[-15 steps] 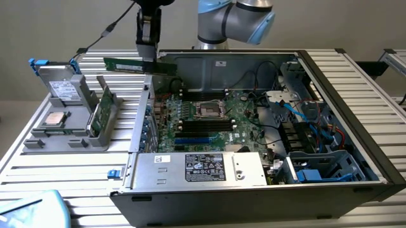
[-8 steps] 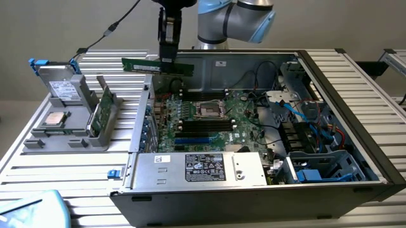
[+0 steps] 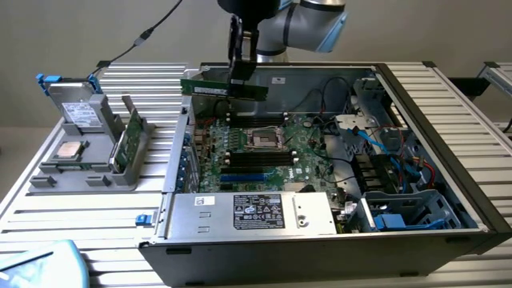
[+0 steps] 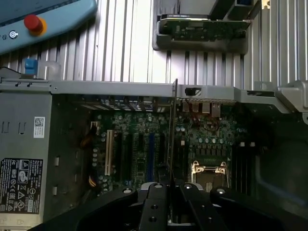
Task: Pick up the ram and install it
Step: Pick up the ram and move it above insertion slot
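Up close, in the wrist view, the claw is closed on the ram; the stick shows edge-on, a thin straight line running away from between the two dark fingers. Past it lies the motherboard with its row of expansion slots and the processor socket; beside the board sits the silver power supply with its labels. Farther off, beyond the case wall, the ribbed table carries a grey holder with a green card in it, and a light blue teach pendant with a red button. This view gives the ram's thin edge but not its face.

The exterior view gives the face and the height. Nearest the camera is a corner of the pendant; then comes the open computer case with the power supply across its front; behind that are the board, the black memory slots and the socket. Over the far part of the board the ram hangs nearly level, its long side turned to the camera and a pale label showing, held up apart from the slots. The claw comes straight down onto its upper edge and pinches it toward the exterior view's right of the middle, so the longer part sticks out to the exterior view's left. Outside the case on that side, the holder also bears a silver processor chip and a hard drive; farthest back, the grey arm rises out of the picture.
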`<state>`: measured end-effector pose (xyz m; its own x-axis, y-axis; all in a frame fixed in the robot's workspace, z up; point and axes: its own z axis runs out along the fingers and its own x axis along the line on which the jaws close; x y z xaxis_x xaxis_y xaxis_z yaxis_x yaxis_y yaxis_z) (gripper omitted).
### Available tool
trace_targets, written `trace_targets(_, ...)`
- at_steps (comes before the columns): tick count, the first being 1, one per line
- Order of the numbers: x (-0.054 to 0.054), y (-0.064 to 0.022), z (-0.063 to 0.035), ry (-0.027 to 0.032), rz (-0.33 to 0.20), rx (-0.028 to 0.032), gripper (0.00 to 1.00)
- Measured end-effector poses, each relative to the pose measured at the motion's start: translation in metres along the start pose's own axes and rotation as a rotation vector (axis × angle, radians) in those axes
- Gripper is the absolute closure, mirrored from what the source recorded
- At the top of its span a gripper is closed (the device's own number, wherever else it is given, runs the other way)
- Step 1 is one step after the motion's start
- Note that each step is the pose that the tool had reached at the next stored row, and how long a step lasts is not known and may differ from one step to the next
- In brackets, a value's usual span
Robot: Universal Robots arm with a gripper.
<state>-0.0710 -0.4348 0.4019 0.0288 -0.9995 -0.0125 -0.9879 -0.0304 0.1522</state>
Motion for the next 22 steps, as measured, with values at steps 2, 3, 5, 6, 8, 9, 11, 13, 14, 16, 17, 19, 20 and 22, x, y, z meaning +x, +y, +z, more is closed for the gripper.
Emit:
trace_targets(2, -0.001, -0.0094, 0.0015, 0.0001, 0.0, 0.0001, 0.86)
trace_targets(3, -0.002, -0.0139, 0.0022, 0.0002, 0.0, 0.0001, 0.86)
trace_targets(5, -0.003, -0.022, 0.0033, 0.0003, 0.0, 0.0001, 0.86)
trace_targets(6, -0.003, -0.025, 0.0038, 0.0003, 0.0, 0.0002, 0.86)
trace_targets(8, -0.004, -0.0299, 0.0049, 0.0004, -0.002, 0.0008, 0.86)
trace_targets(9, -0.005, -0.0321, 0.0054, 0.0007, -0.002, 0.0012, 0.86)
trace_targets(11, -0.006, -0.0361, 0.0064, 0.0009, -0.004, 0.0027, 0.86)
trace_targets(13, -0.006, -0.0394, 0.0074, 0.0014, -0.007, 0.0047, 0.86)
trace_targets(14, -0.007, -0.0406, 0.0079, 0.0018, -0.009, 0.0062, 0.86)
trace_targets(16, -0.007, -0.0422, 0.009, 0.0026, -0.014, 0.0102, 0.86)
trace_targets(17, -0.007, -0.0428, 0.0096, 0.0032, -0.017, 0.0126, 0.86)
trace_targets(19, -0.008, -0.0442, 0.0105, 0.0043, -0.024, 0.0173, 0.86)
trace_targets(20, -0.008, -0.045, 0.0109, 0.0049, -0.027, 0.0197, 0.86)
trace_targets(22, -0.008, -0.047, 0.0114, 0.0057, -0.031, 0.024, 0.86)
